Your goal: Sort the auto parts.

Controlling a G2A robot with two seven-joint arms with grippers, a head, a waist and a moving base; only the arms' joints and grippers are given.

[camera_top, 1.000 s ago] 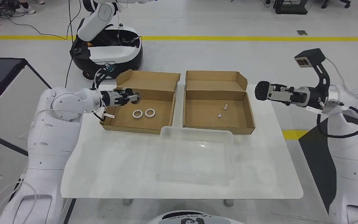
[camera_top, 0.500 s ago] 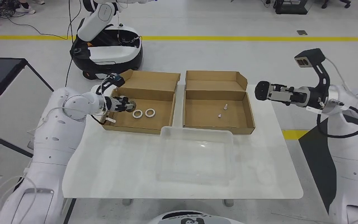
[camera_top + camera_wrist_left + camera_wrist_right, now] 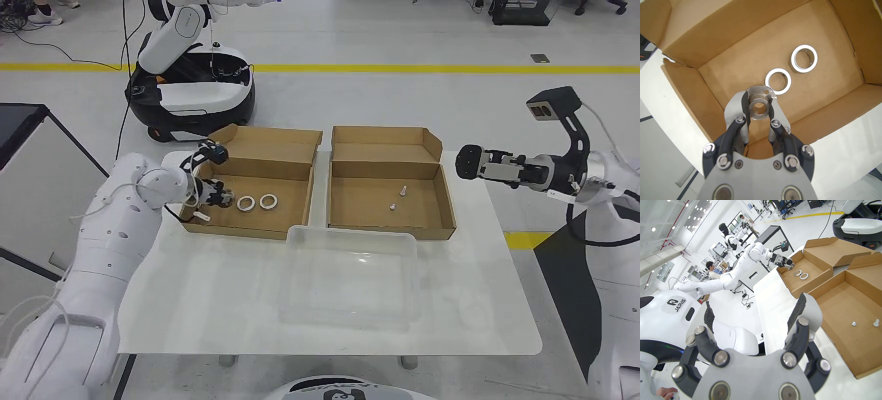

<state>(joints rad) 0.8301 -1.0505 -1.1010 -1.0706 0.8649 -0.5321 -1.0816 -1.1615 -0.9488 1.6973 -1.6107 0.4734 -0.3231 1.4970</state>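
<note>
Our left hand (image 3: 758,106), gripping a silver flanged metal bushing (image 3: 757,92), has swung down into the left brown cardboard box (image 3: 702,34). Release looks due.

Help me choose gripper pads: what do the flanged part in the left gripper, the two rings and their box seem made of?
Flanged part in the left gripper: likely machined steel or aluminium; silvery, satin sheen, crisp bore. Two rings: same bare metal look, with brighter polished faces. Box: brown corrugated cardboard, matte, with folded flaps.
</note>
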